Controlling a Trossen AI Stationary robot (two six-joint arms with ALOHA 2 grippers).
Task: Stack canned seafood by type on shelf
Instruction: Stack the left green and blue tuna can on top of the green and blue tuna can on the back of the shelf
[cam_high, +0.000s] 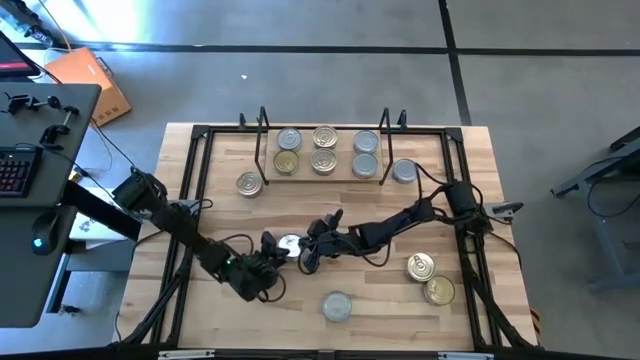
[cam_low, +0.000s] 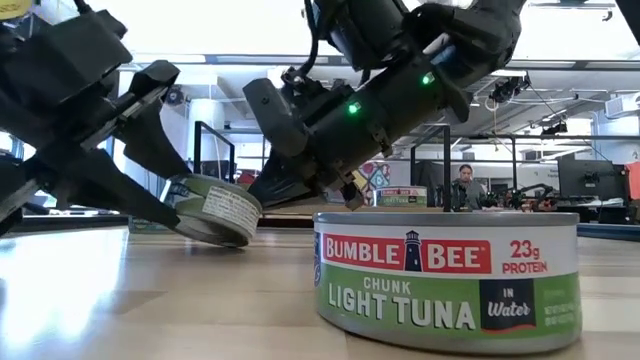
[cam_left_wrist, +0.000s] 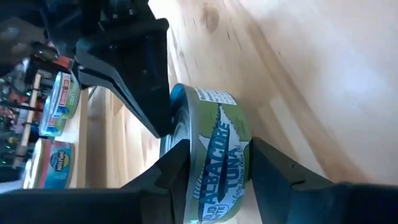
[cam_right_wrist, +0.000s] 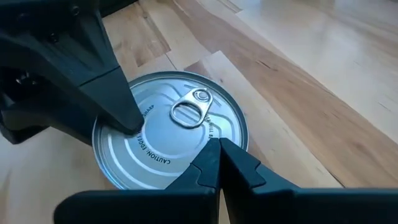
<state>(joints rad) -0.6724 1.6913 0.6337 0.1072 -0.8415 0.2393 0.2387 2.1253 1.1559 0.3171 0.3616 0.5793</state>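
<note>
A green-labelled albacore tuna tin (cam_high: 289, 245) stands tipped on the table's middle, between my two grippers. My left gripper (cam_left_wrist: 217, 152) is shut on it, coming from the table's left. My right gripper (cam_right_wrist: 217, 149) is shut, and its tips sit at the rim of the tin's silver ring-pull lid (cam_right_wrist: 171, 134). The shelf (cam_high: 344, 152) at the far side carries several tins in two rows. More tins rest upright on the tabletop: one left of the shelf (cam_high: 249, 183), one right of it (cam_high: 403, 171), two near the right edge (cam_high: 428, 277), and a chunk light tuna tin (cam_low: 445, 280) at the near edge. My left gripper pinches the tin across its height, one finger (cam_right_wrist: 118, 106) on the lid and the other (cam_left_wrist: 273, 174) on the bottom. The fingers slant down from the table's left. The tin (cam_low: 215, 210) sits tilted in the hold, its lower edge on the wood. My right gripper touches the lid's rim (cam_right_wrist: 208, 134) with the tips of its shut fingers, slanting down from the table's right. Whether it bears on the lid or only rests against the rim, I cannot tell.
Black frame rails (cam_high: 195, 190) run along the table's left and right sides, and cables trail from both arms. Bare wood (cam_high: 330, 215) lies between the shelf and the grippers. A desk with a keyboard (cam_high: 15, 170) stands beyond the table's left edge.
</note>
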